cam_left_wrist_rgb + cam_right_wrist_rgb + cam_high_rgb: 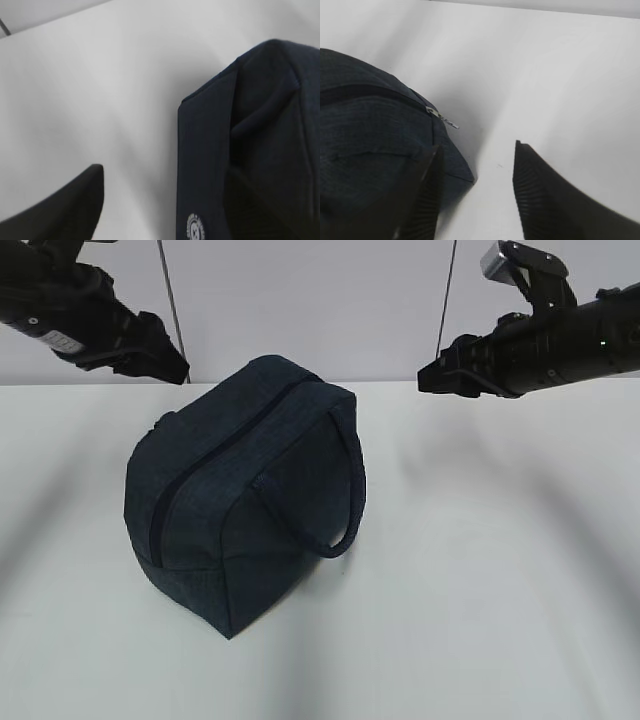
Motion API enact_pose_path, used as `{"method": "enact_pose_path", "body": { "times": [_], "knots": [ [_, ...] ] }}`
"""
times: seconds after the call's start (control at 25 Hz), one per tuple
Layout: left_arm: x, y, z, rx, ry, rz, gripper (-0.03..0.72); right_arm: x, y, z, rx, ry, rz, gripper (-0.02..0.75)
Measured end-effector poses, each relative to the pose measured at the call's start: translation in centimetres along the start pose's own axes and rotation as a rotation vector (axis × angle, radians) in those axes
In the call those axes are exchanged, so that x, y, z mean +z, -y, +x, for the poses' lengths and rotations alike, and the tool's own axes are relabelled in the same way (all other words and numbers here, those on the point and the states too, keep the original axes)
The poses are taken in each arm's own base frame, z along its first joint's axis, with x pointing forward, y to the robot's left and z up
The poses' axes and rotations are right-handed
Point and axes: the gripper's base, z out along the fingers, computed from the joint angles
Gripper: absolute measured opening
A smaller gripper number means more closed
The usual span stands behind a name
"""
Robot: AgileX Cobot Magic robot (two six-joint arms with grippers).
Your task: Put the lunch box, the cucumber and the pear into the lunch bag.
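The dark navy lunch bag (pixel 235 495) stands on the white table (pixel 480 540), its top zipper (pixel 215 455) drawn shut and one loop handle (pixel 335 495) hanging on its right side. The silver zipper pull (pixel 442 118) shows in the right wrist view. My left gripper (pixel 168 362) hangs in the air behind the bag's left, open and empty; its left finger (pixel 65 210) shows beside the bag (pixel 260 125). My right gripper (pixel 477 145) is open and empty, raised at the upper right (pixel 432 375) over the bare table right of the bag. The lunch box, cucumber and pear are out of view.
A round white logo (pixel 196 228) marks the bag's side. Two thin cables (pixel 170 300) hang against the grey back wall. Bare white tabletop lies on all sides of the bag.
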Motion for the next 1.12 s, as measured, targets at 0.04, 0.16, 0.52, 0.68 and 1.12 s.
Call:
{"method": "enact_pose_path", "body": {
  "times": [0.04,0.16,0.52,0.68,1.12],
  "knots": [
    [-0.1,-0.4,0.2,-0.012,-0.018,0.002,0.445,-0.1,-0.1,-0.1,0.011,0.002,-0.004,0.364],
    [-0.4,-1.4,0.8,-0.048,-0.051,-0.001,0.445,-0.1,-0.3,0.0,0.049,-0.007,-0.031,0.365],
    [0.1,-2.3,2.8,-0.083,-0.128,-0.006,0.445,-0.1,-0.7,0.1,0.074,-0.024,-0.075,0.367],
    [0.1,-2.6,3.2,-0.073,-0.167,-0.045,0.445,-0.1,-0.8,0.1,0.074,-0.025,-0.078,0.368],
    [-0.1,-3.0,3.9,-0.074,-0.244,-0.094,0.445,0.1,-0.2,1.7,0.103,-0.054,-0.024,0.368]
  ]
}}
